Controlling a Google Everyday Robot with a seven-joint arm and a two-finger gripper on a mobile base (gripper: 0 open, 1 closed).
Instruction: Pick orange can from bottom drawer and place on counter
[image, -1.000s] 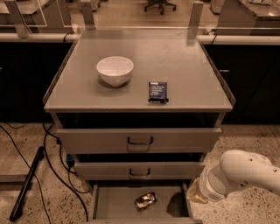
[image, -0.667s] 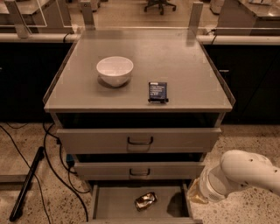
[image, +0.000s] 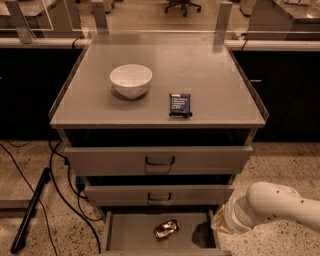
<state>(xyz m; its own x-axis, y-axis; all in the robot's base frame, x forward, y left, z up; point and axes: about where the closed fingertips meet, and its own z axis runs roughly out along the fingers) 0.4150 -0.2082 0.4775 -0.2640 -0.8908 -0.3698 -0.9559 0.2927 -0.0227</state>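
The orange can (image: 166, 229) is a dented golden-bronze object lying on the floor of the open bottom drawer (image: 131, 233), near its middle. The counter (image: 215, 80) is the flat grey cabinet top above. My white arm (image: 272, 206) comes in from the lower right and ends at the drawer's right wall. The gripper itself is visible at the left end of the wrist, to the right of the can and apart from it.
A white bowl (image: 131, 80) and a small dark blue box (image: 180, 104) stand on the counter. Two grey drawer fronts with loop handles (image: 160, 161) sit above the open drawer. Black cables and a dark bar (image: 30, 210) lie on the floor at left.
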